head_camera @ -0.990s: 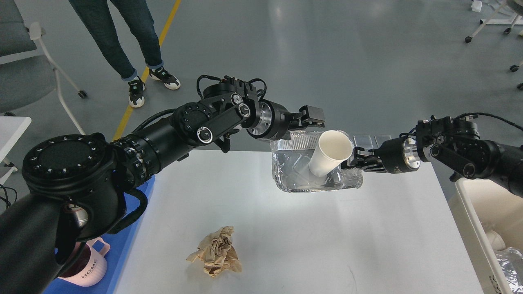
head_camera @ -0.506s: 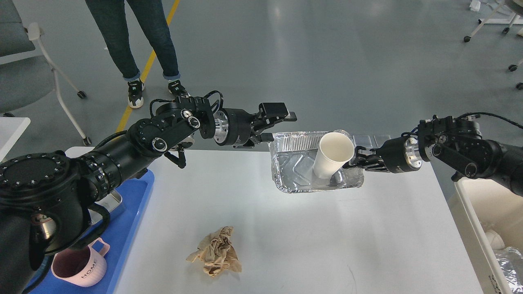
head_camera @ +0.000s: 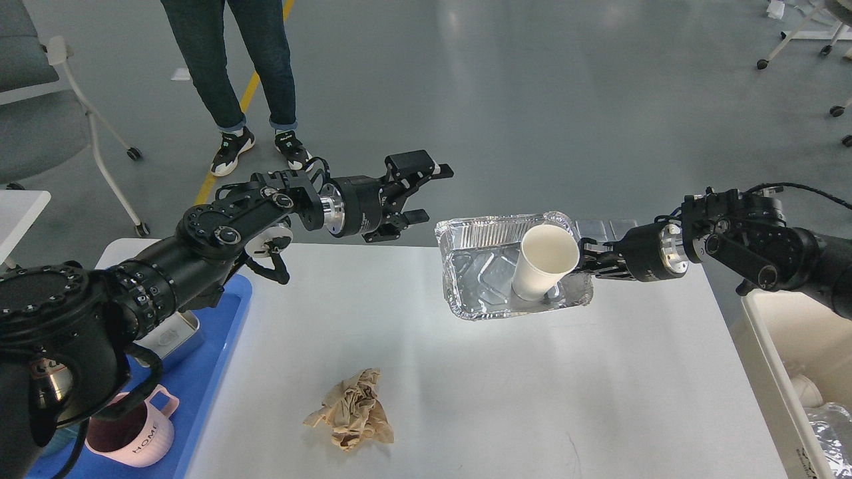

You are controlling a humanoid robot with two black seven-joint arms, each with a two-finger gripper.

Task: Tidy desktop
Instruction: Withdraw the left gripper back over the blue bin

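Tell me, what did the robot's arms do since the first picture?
The left gripper let go of the foil tray's far-left corner and pulled back to the left, its fingers now open in the air. The right gripper kept its hold on the tray's right rim, with the paper cup leaning inside. The crumpled brown paper on the desktop and the pink mug stayed put.

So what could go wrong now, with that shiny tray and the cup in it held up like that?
The right gripper seems to pinch the foil tray by one edge only, so the thin foil might bend or sag. The paper cup stands loose and tilted inside, so it could tip out on the way. The left gripper is open beside the tray, giving no support.
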